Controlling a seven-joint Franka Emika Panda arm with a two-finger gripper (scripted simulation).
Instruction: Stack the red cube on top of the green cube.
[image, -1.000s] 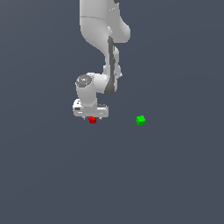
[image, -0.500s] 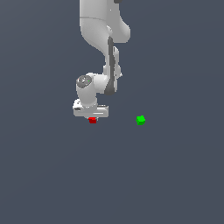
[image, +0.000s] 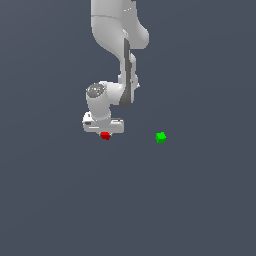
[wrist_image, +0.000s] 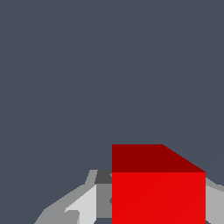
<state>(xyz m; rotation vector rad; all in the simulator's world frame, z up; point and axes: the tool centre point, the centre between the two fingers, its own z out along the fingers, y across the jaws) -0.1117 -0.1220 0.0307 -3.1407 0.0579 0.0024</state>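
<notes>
End effector (image: 104, 134) down on the red cube (image: 105, 135), its fingers (wrist_image: 83, 205) on either side of it.
The exterior view alone shows the green cube (image: 160, 137), well apart from the red cube toward that view's right; the wrist view shows the red cube between the fingers, apparently gripped.

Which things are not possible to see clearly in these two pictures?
- Gripper fingertips: exterior view, too small; grip unclear.
- Red cube: wrist view, cut off by the picture edge, hiding most of the fingers.
- Green cube: outside the wrist view.
</notes>
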